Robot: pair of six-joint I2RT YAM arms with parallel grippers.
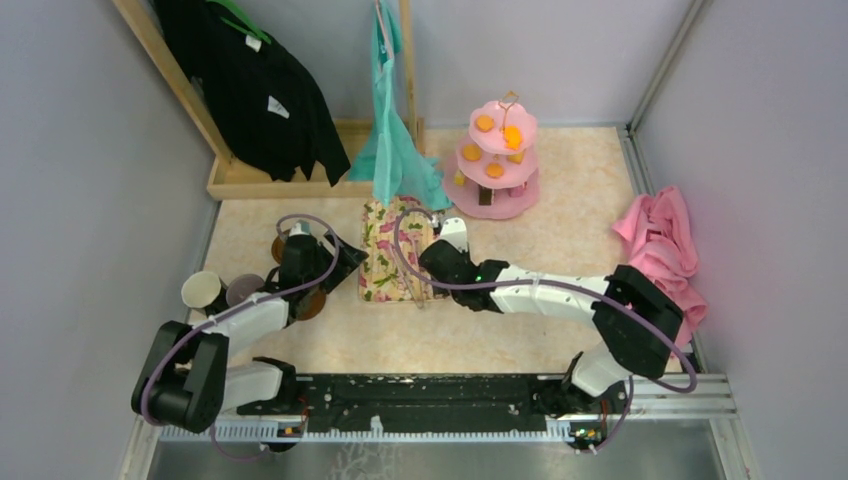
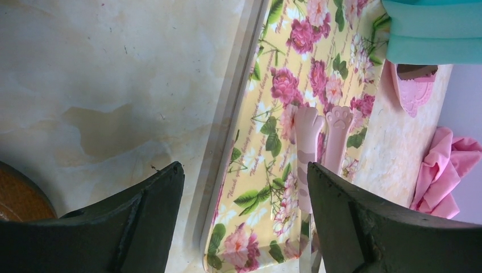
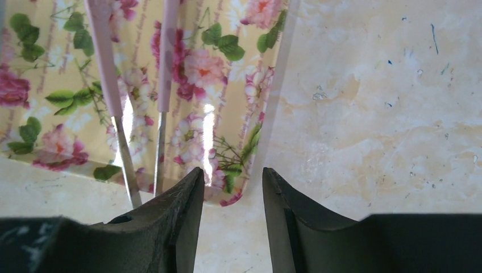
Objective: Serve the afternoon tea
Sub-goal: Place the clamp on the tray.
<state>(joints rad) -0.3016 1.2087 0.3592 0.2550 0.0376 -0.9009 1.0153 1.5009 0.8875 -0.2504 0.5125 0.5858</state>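
the snacks sit on the stand, just beyond the tray's far right corner. the tray itself carries only two pieces of cutlery. the mugs and saucers lie off the tray's left side, the mugs farthest out. the left gripper hangs wide open over the tray's left rim, holding nothing. the right gripper stands narrowly open astride a tray corner, by the cutlery's metal ends. i judge the risk is here: a pinch on one corner would tip the tray on lifting, and the cutlery would slide off. a misjudged close could also knock the cutlery.
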